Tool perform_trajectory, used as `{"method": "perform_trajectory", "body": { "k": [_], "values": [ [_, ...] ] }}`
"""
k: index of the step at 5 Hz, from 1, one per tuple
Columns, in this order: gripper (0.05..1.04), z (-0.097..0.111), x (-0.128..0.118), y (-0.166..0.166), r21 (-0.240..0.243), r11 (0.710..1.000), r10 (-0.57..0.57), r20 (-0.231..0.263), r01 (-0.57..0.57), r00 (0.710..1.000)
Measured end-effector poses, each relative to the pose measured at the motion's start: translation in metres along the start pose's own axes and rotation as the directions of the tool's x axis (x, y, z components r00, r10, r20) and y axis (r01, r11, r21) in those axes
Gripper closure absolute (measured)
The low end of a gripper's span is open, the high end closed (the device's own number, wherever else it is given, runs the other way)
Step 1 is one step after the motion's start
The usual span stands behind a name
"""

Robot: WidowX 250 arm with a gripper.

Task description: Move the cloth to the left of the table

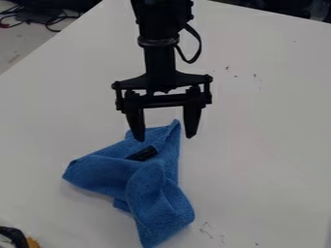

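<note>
Grasping seems the step in hand: the fingers (192,116) hang open over the far end of the cloth (103,172) on the bench (259,145), and should next lower and pinch it before any carry left.

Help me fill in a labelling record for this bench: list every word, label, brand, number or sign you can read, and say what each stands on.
None can be read.
Blue cloth: no text; the dark patch among its folds shows no lettering I can make out.
Gripper: no legible text.
White table: small dark marks, none readable as letters or numbers.
</note>
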State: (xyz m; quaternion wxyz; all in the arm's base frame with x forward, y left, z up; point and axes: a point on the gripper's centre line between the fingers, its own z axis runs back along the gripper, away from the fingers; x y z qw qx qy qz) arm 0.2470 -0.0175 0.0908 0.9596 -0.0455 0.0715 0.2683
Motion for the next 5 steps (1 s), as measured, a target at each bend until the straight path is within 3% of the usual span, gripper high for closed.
{"method": "perform_trajectory", "body": {
  "k": [1,2,3,4,5],
  "values": [
    [0.084,0.012,0.024,-0.005,0.009,0.999,-0.052,0.017,0.052,0.999],
    [0.084,0.032,0.031,-0.016,0.049,0.995,-0.095,0.049,0.093,0.994],
    [0.084,0.047,0.016,-0.043,0.087,0.977,-0.198,0.047,0.194,0.979],
    [0.084,0.058,0.000,-0.057,0.111,0.968,-0.228,0.018,0.225,0.974],
    [0.084,0.063,-0.010,-0.069,0.098,0.966,-0.242,0.012,0.240,0.970]
  ]
}}
